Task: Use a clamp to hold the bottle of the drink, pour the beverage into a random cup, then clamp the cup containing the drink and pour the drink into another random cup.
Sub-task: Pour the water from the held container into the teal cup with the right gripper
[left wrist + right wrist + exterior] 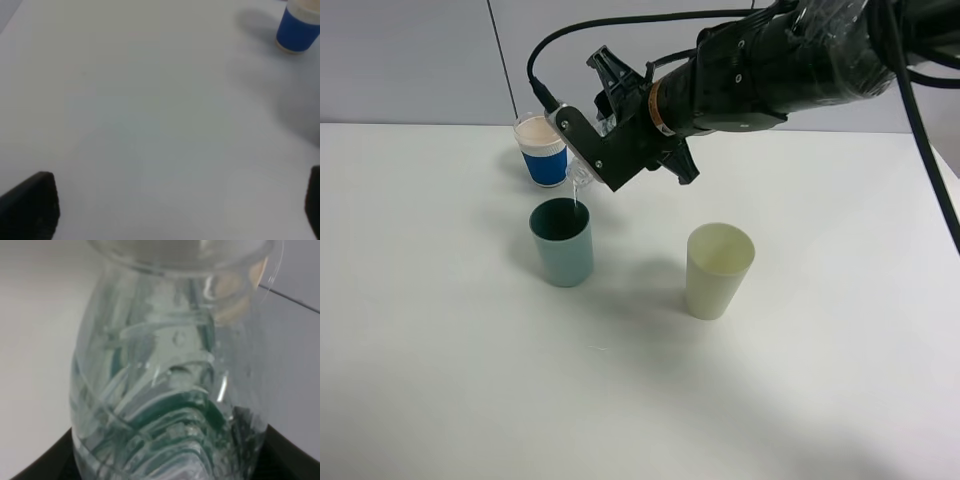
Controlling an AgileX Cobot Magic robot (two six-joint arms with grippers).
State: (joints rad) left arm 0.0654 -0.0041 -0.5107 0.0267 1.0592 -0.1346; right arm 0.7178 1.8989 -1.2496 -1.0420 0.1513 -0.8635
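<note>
My right gripper (603,143) reaches across from the right and is shut on a clear ribbed bottle (165,380). The bottle is tipped, with its mouth (579,178) just above the teal cup (561,243), and a thin stream runs from it into that cup. A cream cup (719,270) stands upright to the right of the teal one. In the left wrist view, my left gripper (172,207) hangs open over bare table with nothing between its fingers (31,205). The exterior high view does not show the left arm.
A blue-and-white paper cup (542,150) stands behind the teal cup, close to the tilted bottle; the left wrist view shows this paper cup (297,30) too. The white table (800,400) runs back to a grey wall. A black cable (920,120) hangs at the right.
</note>
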